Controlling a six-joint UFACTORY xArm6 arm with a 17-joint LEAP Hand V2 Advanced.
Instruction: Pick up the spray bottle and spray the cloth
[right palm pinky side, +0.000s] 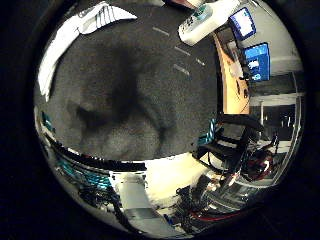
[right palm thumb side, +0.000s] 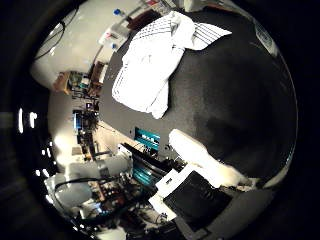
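Little-finger view: spray bottle (right palm pinky side: 202, 22) beyond fingers (right palm thumb side: 200, 155).

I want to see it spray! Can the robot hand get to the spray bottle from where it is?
Probably yes. The spray bottle stands upright on the dark table, with bare tabletop all around it. The cloth lies apart, so nothing seems to block the hand.

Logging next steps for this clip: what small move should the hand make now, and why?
Probably travel across the dark table toward the bottle. The bottle stands upright at the table's far edge, away from the palm and untouched. The cloth sits crumpled elsewhere on the table. The hand holds nothing.
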